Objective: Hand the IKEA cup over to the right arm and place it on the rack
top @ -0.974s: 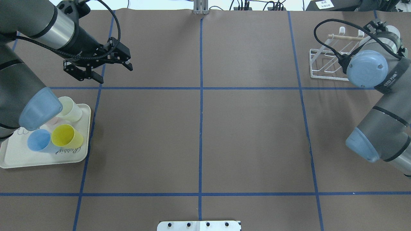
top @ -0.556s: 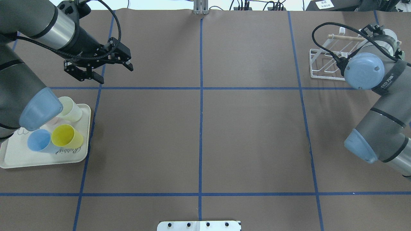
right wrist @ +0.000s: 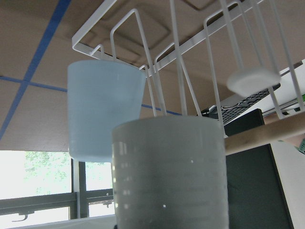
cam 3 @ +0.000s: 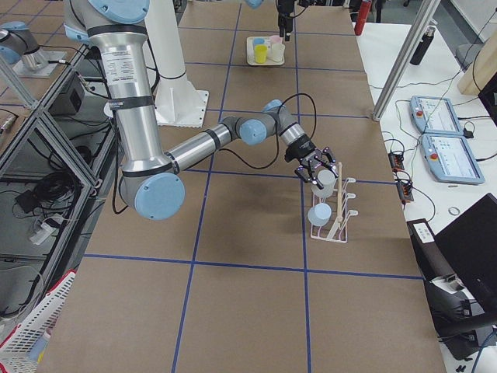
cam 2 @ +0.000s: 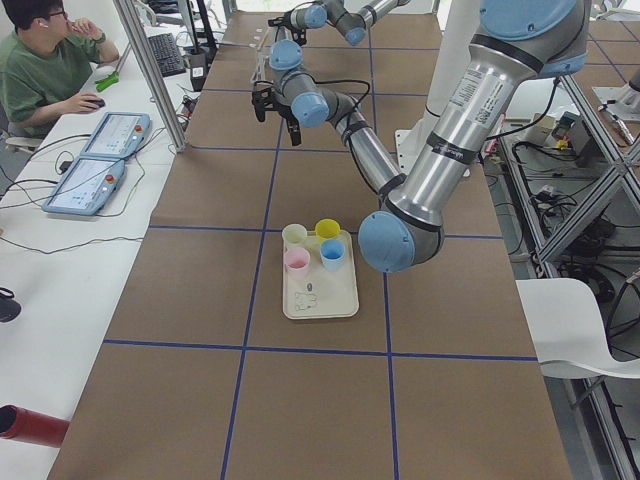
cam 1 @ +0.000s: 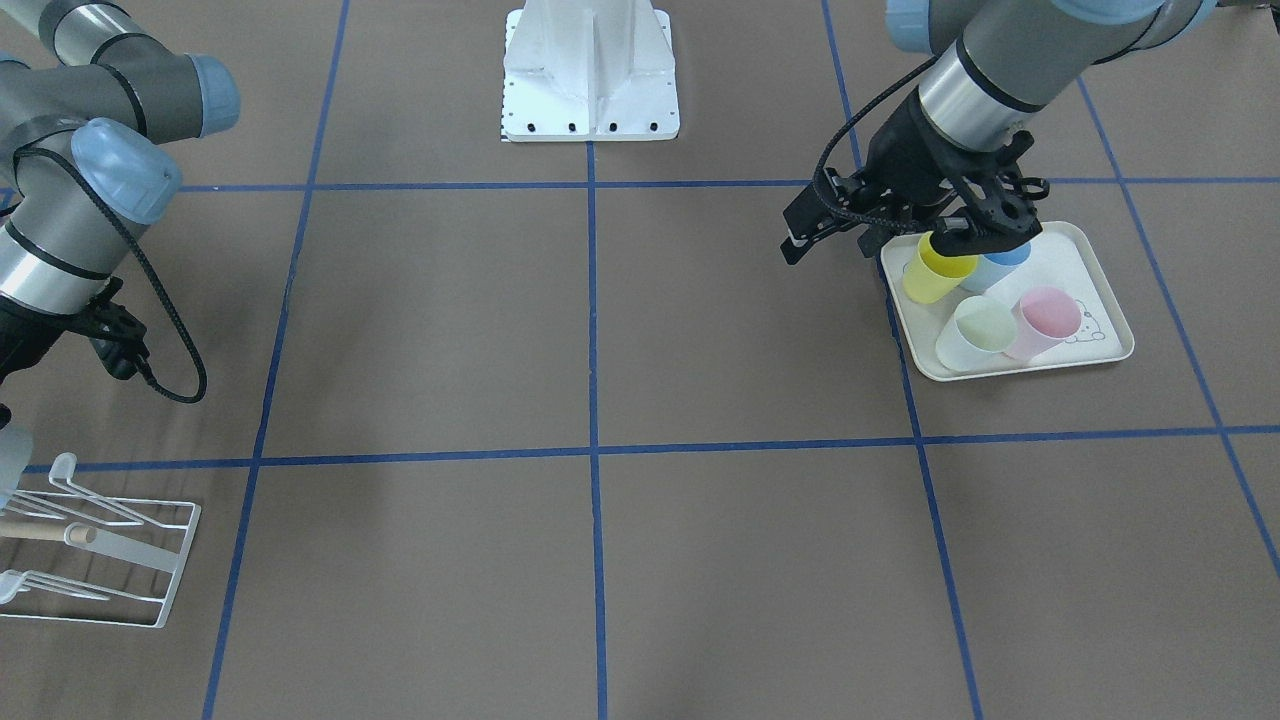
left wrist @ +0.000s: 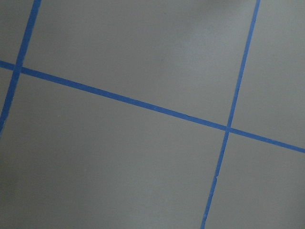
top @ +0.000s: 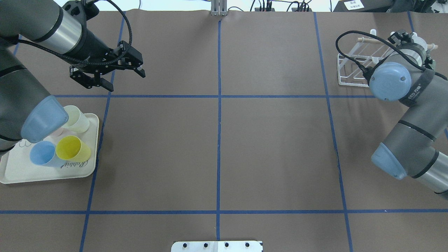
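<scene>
My right gripper [cam 3: 314, 165] is shut on the IKEA cup [cam 3: 321, 179], a pale grey-white tumbler, and holds it over the white wire rack [cam 3: 334, 214] at the table's far right. In the right wrist view that cup [right wrist: 169, 171] fills the lower middle, close to the rack's prongs [right wrist: 138, 28]. A light-blue cup [right wrist: 105, 109] hangs on a prong beside it. In the overhead view the right arm's wrist and gripper cover the right part of the rack [top: 350, 73]. My left gripper [top: 122, 79] hovers open and empty above the table, behind the tray.
A cream tray [top: 84, 168] at the left holds a yellow cup [top: 71, 148], a blue cup [top: 43, 154] and a pale cream cup [top: 78, 119]; a pink cup [cam 1: 1045, 320] stands there too. A person [cam 2: 50, 60] sits at a side desk.
The right arm has lowered slightly over the rack, carrying the cup with it. The left arm and the cups on the tray have not moved.
</scene>
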You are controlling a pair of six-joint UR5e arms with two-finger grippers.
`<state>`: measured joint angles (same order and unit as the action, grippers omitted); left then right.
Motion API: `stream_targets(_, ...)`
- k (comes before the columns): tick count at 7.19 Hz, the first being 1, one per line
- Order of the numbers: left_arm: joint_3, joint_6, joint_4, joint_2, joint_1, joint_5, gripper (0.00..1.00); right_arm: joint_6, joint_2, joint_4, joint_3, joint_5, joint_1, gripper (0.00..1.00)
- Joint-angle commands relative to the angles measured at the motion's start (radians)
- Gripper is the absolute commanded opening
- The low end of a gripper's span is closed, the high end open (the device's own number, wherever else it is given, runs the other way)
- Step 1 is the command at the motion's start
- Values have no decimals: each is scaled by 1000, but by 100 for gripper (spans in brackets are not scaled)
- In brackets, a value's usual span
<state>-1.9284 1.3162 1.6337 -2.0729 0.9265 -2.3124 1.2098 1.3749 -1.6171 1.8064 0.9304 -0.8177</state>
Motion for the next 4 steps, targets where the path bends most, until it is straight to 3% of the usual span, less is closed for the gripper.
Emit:
stream_targets(1,0,0,0,-1,-2,-1,100,0,-2,0,-12,-1,5,29)
stream_targets(4,-1,0,0,-1,-2,1,100,0,-22,2,-44,-1,11,33)
